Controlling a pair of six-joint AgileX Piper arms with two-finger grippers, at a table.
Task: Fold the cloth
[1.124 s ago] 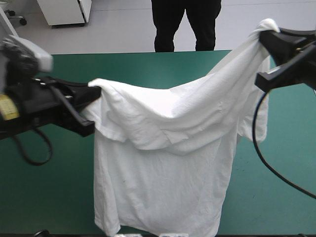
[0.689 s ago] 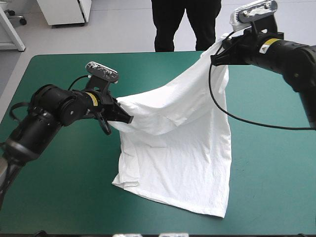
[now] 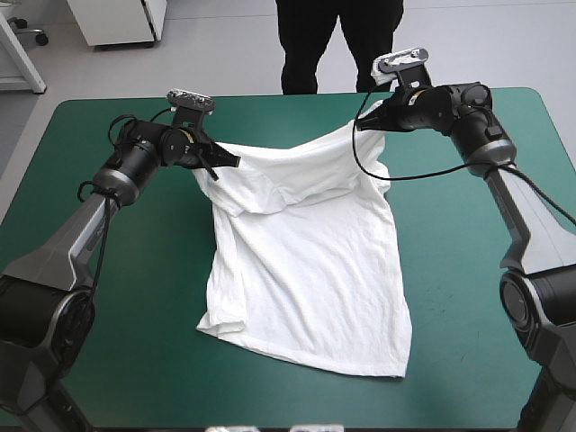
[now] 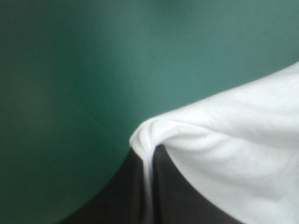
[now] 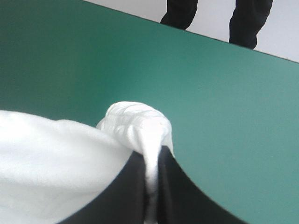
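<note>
left hand [image 3: 230, 163] pinches T-shirt [image 3: 306, 270] at its 10 o'clock corner, right hand [image 3: 362, 124] at 1 o'clock; hem flat on tabletop [image 3: 117, 351].

Soft, wrinkled white cloth T-shirt [image 3: 306, 261] on smooth matt teal-green cover [image 3: 144, 342]

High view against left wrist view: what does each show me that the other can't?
High view only: the whole T-shirt, its near part lying on the table, its far edge slung between two claws, with the right claw at one corner. Left wrist view only: close up, a fold of cloth wedged between the all but shut black fingers. Both: the left claw shut on a T-shirt corner above the table.
</note>
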